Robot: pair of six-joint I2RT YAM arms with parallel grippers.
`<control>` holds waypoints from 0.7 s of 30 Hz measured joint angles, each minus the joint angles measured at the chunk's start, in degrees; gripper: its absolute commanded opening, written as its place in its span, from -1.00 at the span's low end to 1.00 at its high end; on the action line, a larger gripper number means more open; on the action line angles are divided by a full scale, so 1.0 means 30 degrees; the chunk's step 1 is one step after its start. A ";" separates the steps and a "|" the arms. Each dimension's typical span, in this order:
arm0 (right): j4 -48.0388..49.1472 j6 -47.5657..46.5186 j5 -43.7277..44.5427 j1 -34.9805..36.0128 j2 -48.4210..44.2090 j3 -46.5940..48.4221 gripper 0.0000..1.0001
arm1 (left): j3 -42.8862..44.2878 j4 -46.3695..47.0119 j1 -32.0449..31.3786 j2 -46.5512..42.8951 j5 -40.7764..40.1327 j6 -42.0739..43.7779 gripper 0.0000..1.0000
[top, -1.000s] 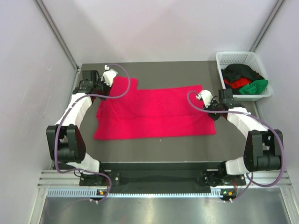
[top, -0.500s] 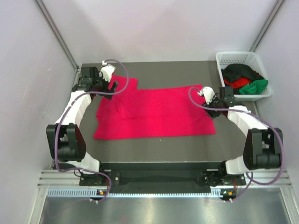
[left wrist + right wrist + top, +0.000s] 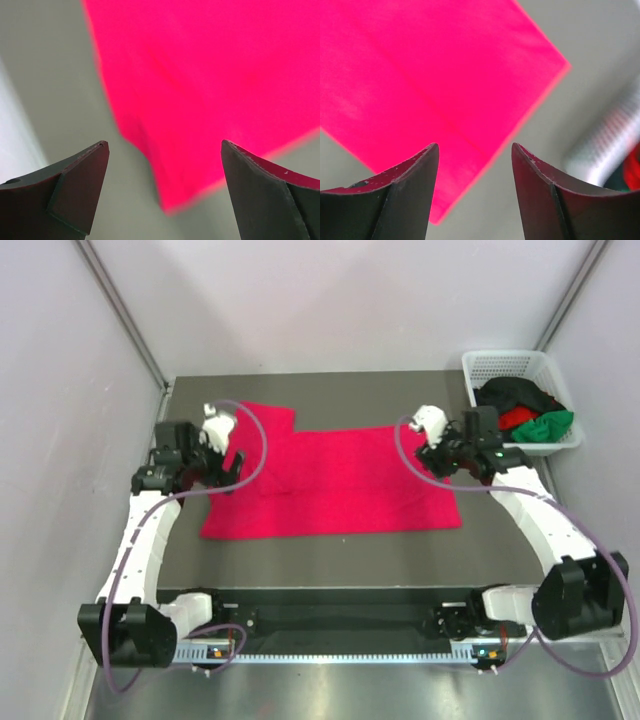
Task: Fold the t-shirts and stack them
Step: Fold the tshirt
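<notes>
Across the dark table (image 3: 350,390), flat crimson-pink t-shirt (image 3: 330,480) (sleeve jutting at its far left corner). In white basket (image 3: 490,365) far right, black, red, green shirts (image 3: 525,412). Over the pink cloth's ends, left gripper (image 3: 164,144) and right gripper (image 3: 475,146), both spread, empty.

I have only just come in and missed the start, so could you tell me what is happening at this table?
The robot is working on a crimson-pink t-shirt that lies spread flat on the dark table. Its left hand hangs open above the shirt's left edge and its right hand hangs open above the right edge; neither holds any cloth. More shirts, black, red and green, sit bunched in the white basket at the far right corner, not yet folded.
</notes>
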 measured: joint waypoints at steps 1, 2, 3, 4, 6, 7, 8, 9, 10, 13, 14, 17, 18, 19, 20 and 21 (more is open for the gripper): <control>-0.0313 -0.0015 -0.0058 0.0692 0.0568 0.0313 0.18 | -0.0896 -0.0619 0.0000 -0.0138 -0.0146 0.0015 0.93; -0.0503 -0.0015 -0.0146 0.1341 0.1115 0.0648 0.18 | -0.1712 -0.1333 0.0000 -0.0211 -0.0262 0.0051 0.93; -0.0823 -0.0007 -0.0211 0.1989 0.1676 0.1129 0.18 | -0.2455 -0.1916 0.0000 -0.0291 -0.0474 0.0080 0.91; -0.0954 -0.0007 -0.0248 0.2397 0.2113 0.1552 0.18 | -0.2907 -0.2455 0.0000 -0.0364 -0.0627 0.0131 0.90; -0.1319 0.0015 -0.0386 0.3432 0.3286 0.2922 0.16 | -0.3789 -0.3475 0.0000 -0.0714 -0.1064 0.0299 0.89; -0.1341 0.0036 -0.0437 0.3898 0.3876 0.3708 0.15 | -0.3985 -0.3810 0.0000 -0.0882 -0.1209 0.0357 0.89; -0.1406 0.0051 -0.0488 0.4306 0.4430 0.4488 0.14 | -0.4197 -0.4065 0.0000 -0.1100 -0.1384 0.0415 0.89; -0.1319 0.0073 -0.0576 0.4750 0.5085 0.5297 0.11 | -0.4393 -0.4160 0.0000 -0.1311 -0.1610 0.0474 0.89; -0.1268 0.0117 -0.0692 0.4991 0.5785 0.6149 0.10 | -0.4605 -0.4160 0.0000 -0.1457 -0.1778 0.0510 0.88; -0.1086 0.0576 -0.1515 0.6339 0.8240 0.8677 0.02 | -0.5173 -0.4255 0.0313 -0.1494 -0.2164 0.0648 0.87; -0.0969 0.0838 -0.1887 0.6696 0.9296 0.9646 0.00 | -0.5304 -0.4299 0.0663 -0.1384 -0.2171 0.0699 0.87; -0.0969 0.1239 -0.2958 0.7657 1.2400 1.2189 -0.03 | -0.5625 -0.4153 0.1676 -0.0969 -0.2375 0.0780 0.87; -0.0933 0.1326 -0.3235 0.7970 1.3304 1.2786 -0.02 | -0.5814 -0.4036 0.1902 -0.0860 -0.2412 0.0801 0.87; -0.0852 0.1362 -0.3577 0.8342 1.4192 1.3202 -0.03 | -0.5996 -0.3971 0.2069 -0.0736 -0.2433 0.0845 0.86; -0.0852 0.1377 -0.3789 0.8604 1.4681 1.3333 -0.03 | -0.6171 -0.3942 0.2222 -0.0590 -0.2433 0.0860 0.86; -0.0882 0.1399 -0.4058 0.8903 1.5205 1.3464 -0.03 | -0.6324 -0.3898 0.2317 -0.0408 -0.2433 0.0903 0.85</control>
